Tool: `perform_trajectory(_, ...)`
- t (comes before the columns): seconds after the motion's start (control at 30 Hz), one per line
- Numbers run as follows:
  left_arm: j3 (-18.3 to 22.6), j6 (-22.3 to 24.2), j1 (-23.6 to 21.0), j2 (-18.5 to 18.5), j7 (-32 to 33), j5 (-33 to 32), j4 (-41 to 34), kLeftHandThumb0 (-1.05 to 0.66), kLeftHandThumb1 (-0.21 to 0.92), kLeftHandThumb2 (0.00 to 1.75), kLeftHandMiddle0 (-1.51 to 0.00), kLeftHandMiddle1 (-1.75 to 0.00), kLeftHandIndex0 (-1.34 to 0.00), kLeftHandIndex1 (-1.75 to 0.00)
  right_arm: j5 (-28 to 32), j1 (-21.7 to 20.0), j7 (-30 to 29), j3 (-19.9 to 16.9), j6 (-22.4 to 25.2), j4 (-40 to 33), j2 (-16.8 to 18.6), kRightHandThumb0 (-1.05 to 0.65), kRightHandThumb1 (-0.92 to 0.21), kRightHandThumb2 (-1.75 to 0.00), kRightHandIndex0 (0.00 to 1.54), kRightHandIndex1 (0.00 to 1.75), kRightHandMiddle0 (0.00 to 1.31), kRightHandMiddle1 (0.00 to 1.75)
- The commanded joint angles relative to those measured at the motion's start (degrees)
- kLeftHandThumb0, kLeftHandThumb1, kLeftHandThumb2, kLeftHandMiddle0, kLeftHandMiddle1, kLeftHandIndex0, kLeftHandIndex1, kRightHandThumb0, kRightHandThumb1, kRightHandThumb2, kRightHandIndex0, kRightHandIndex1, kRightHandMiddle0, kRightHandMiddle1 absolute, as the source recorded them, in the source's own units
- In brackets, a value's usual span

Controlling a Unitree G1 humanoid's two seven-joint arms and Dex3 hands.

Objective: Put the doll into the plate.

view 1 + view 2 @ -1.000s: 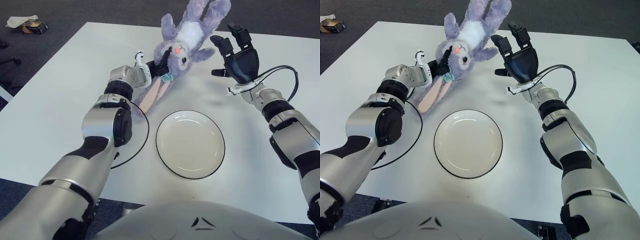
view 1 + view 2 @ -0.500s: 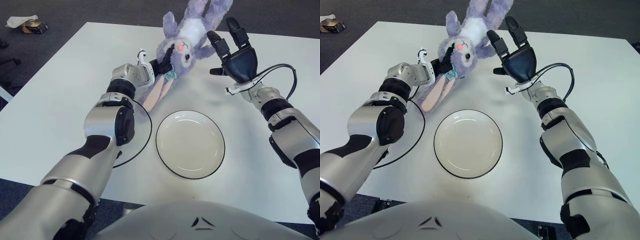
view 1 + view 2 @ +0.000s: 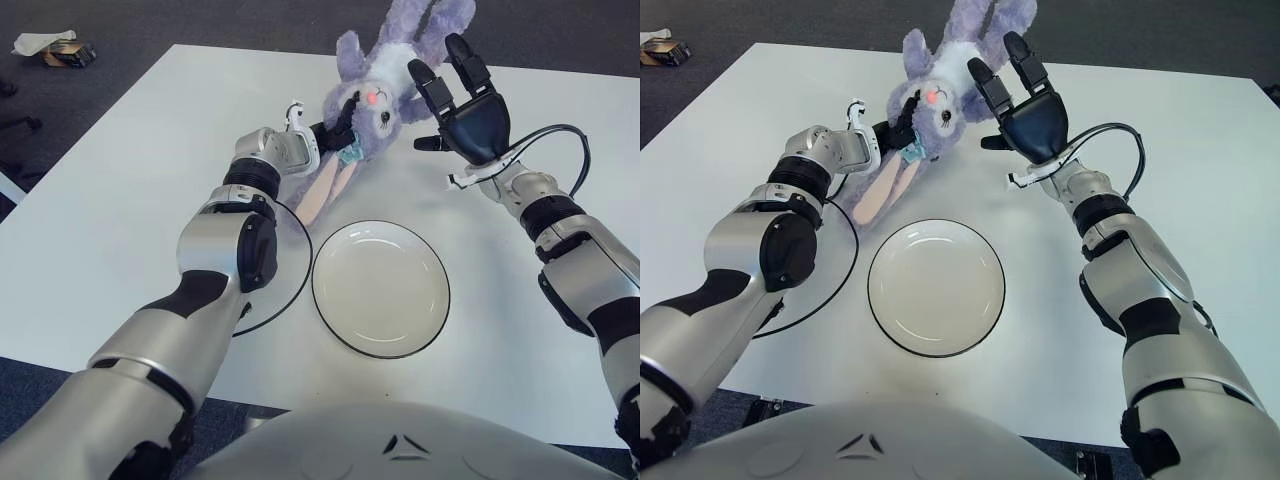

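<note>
Firmly, left hand (image 3: pixel 300 150) fingers grip the fluffy purple doll (image 3: pixel 375 85).

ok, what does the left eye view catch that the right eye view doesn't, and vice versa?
Only the left eye view: the crumpled white item on the floor, whole, and the floor along the table's left edge.
Only the right eye view: the table's far right corner.
Both: the left hand gripping the doll near its head, the right hand open beside it, the plate with nothing in it, and the black cable left of the plate.
</note>
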Motion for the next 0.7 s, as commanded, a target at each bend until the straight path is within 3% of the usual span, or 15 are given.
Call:
perform_trajectory(0.0, -0.5, 0.7, -1.9, -0.3, 0.4, -0.1, -0.5, -0.47, 0.33, 1.30, -1.33, -1.75, -0.60, -1.75, -0.9, -1.6, -1.0, 0.5, -0.2, -0.7, -0.6, -1.00, -0.91, -0.47, 0.00, 0.00, 0.00, 0.15)
perform_trajectory(0.37, -0.8, 0.8, -1.8, -1.0, 2.7, 0.3, 0.3, -0.48, 0.31, 1.32, -1.34, -1.75, -0.61, -1.75, -1.3, -2.4, 0.4, 1.1, -2.9, -2.1, -0.9, -0.93, -0.92, -0.47, 0.00, 0.00, 0.00, 0.17)
perform_trajectory(0.67, 0.4, 4.7, -2.4, -0.8, 6.5, -0.7, -0.4, -0.48, 0.30, 1.34, -1.32, -1.75, -0.63, -1.75, -2.6, -3.0, 3.7, 1.8, -2.6, -3.5, -2.5, -0.85, -0.92, -0.52, 0.00, 0.00, 0.00, 0.18)
